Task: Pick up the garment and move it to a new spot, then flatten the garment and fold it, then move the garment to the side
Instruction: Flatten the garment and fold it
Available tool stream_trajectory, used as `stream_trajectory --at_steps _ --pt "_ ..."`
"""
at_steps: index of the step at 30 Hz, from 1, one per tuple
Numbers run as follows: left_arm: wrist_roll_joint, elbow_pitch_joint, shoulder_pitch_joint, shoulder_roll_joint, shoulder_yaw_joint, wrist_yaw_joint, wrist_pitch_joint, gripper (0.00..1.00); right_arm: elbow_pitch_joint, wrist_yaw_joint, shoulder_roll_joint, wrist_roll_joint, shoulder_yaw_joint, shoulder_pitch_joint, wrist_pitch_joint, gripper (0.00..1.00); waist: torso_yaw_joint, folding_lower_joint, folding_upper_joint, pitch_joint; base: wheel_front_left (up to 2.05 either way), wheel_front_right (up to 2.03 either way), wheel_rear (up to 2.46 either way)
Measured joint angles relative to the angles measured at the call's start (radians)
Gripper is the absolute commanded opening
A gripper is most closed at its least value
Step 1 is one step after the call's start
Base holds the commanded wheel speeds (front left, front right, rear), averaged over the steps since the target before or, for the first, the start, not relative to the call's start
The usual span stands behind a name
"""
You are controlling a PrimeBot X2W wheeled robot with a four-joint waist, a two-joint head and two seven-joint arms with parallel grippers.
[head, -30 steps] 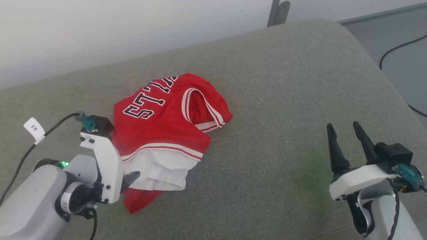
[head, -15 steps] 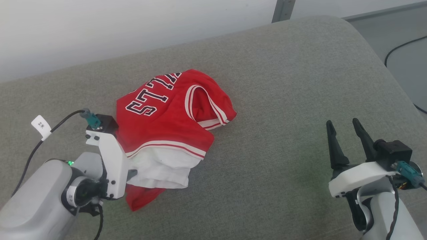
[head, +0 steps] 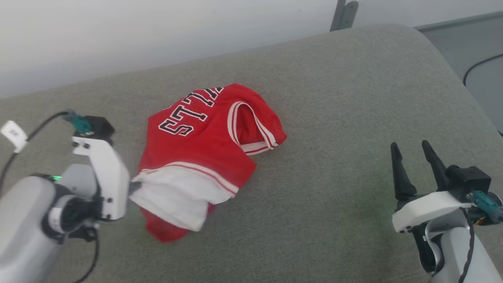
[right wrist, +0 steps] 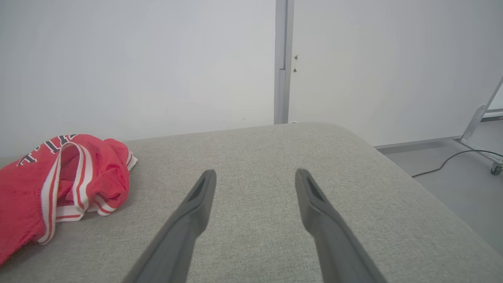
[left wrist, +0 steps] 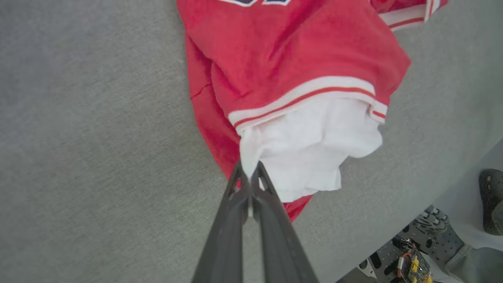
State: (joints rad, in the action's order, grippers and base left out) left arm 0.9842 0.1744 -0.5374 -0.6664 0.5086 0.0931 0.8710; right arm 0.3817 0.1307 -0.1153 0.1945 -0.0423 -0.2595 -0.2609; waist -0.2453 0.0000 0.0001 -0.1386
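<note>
Red jersey (head: 204,145), bunched on the grey cushion (head: 346,118) at ten o'clock from my spread, idle right pincer (head: 410,146), now trails its white lining (left wrist: 310,149) toward eight o'clock, where my left pincer (left wrist: 248,179), clamped on that lining, has started dragging it, so the pickup is under way.

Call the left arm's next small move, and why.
Probably keep dragging the left gripper toward the lower left, low over the cushion: it is shut on the white inner edge of the garment, which lies crumpled on the grey cushion; the right gripper sits open, well clear of it.
</note>
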Motion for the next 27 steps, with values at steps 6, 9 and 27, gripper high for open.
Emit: stream_trajectory --at_steps 6,9,27 --pt "-0.012 -0.053 0.043 -0.11 -0.046 0.013 -0.017 0.0 -0.007 0.0 -0.005 -0.002 -0.02 0.01 0.0 1.0 0.026 0.0 0.0 0.007 0.0 0.0 0.0" --pt "-0.028 -0.053 0.068 -0.167 -0.068 0.022 -0.033 0.0 -0.012 0.0 -0.005 -0.008 -0.023 0.011 0.0 1.0 0.037 0.0 0.0 0.009 0.0 0.0 0.0" --pt "-0.077 0.239 0.144 -0.145 -0.036 -0.004 -0.138 0.0 -0.021 0.0 -0.009 -0.009 -0.008 0.01 0.013 1.0 0.046 0.0 0.0 -0.017 0.0 0.0 0.0"
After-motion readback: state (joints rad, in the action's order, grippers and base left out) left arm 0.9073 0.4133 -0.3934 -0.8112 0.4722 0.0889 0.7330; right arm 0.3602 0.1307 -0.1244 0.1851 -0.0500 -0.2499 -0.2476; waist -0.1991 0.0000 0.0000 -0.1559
